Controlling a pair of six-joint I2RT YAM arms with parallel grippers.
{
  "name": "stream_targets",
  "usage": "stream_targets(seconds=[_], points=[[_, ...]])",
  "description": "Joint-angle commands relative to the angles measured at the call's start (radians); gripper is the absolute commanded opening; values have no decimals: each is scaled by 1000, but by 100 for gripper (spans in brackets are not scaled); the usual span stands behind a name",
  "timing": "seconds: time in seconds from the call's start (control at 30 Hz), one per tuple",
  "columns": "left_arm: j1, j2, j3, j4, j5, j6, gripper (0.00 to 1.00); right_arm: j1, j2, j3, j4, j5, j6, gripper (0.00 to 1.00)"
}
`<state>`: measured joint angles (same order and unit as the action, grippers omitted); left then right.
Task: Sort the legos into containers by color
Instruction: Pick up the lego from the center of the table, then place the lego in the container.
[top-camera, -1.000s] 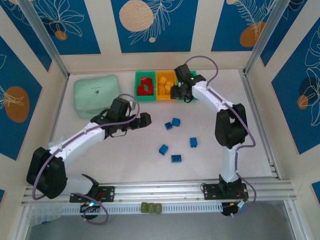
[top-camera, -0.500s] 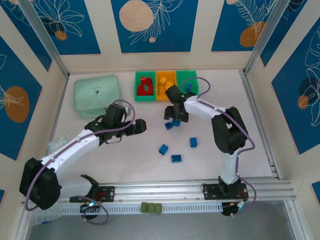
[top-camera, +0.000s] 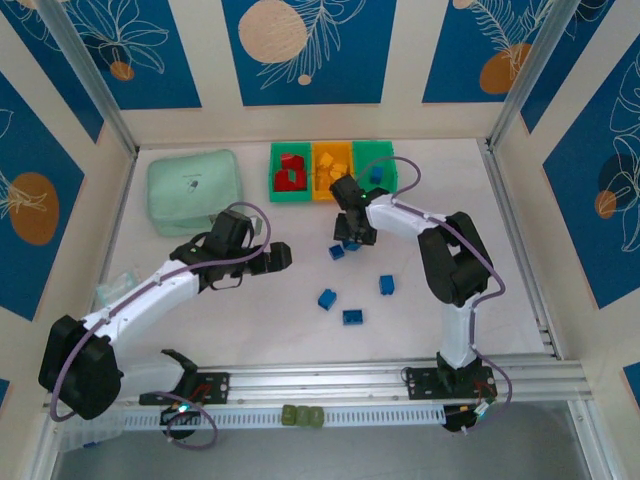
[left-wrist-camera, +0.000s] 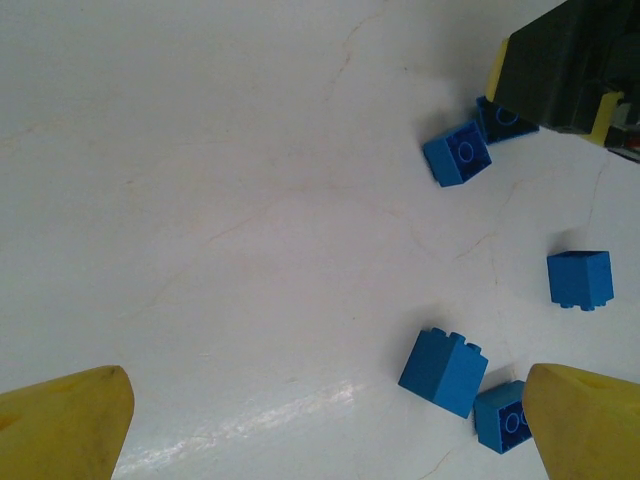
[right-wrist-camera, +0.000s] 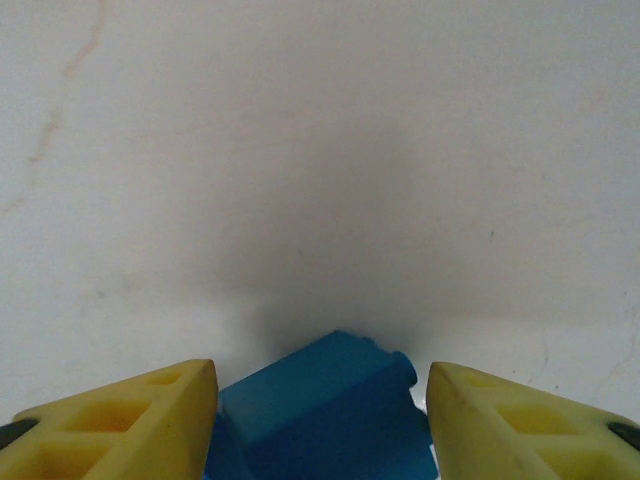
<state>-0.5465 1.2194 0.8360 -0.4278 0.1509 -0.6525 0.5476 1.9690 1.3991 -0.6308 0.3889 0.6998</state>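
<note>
Our left end effector (top-camera: 283, 256) hung wide open over the tabletop (top-camera: 250, 310). Our right end effector (right-wrist-camera: 320, 367) sat half-closed around a blue lego (right-wrist-camera: 330, 420) lying there. We judged it light, hard and slippery; pinch its flat sides.

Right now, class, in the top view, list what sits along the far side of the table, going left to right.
Mint-green box → first green bin, holding red bricks → orange bin → second green bin, holding a blue brick.
</note>
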Motion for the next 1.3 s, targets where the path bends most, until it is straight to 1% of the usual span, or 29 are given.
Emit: stream_targets(seconds=[0.0, 0.07, 0.37, 0.5, 0.63, 0.7, 0.83, 1.0, 1.1, 1.13, 1.27], points=[[-7, 7, -2, -7, 1, 9, 99, -6, 21, -25, 0, -18, 9, 59], [-7, 7, -2, -4, 1, 7, 99, -5, 22, -31, 6, -27, 4, 59], [-7, 6, 9, -5, 5, 5, 99, -14, -21, -47, 8, -19, -17, 44], [-11, 13, 22, 16, 30, -4, 99, -36, -86, -46, 5, -3, -54, 40], [-26, 41, 55, 31, 39, -7, 99, -81, -126, -10, 6, 19, -111, 40], [-37, 65, 81, 38, 41, -4, 99, -120, -121, 38, -5, 23, -132, 39], [-56, 116, 127, 61, 55, -9, 99, -183, -86, 123, 38, 36, -184, 39], [-73, 166, 180, 87, 54, -18, 99, -246, 59, 328, 52, 33, -266, 39], [-73, 199, 216, 85, 43, -13, 99, -274, 169, 472, 36, 23, -279, 39], [-73, 208, 226, 86, 41, -12, 99, -282, 205, 523, 24, 9, -283, 40], [-72, 246, 275, 77, 43, -1, 99, -293, 356, 766, -71, -6, -298, 53]])
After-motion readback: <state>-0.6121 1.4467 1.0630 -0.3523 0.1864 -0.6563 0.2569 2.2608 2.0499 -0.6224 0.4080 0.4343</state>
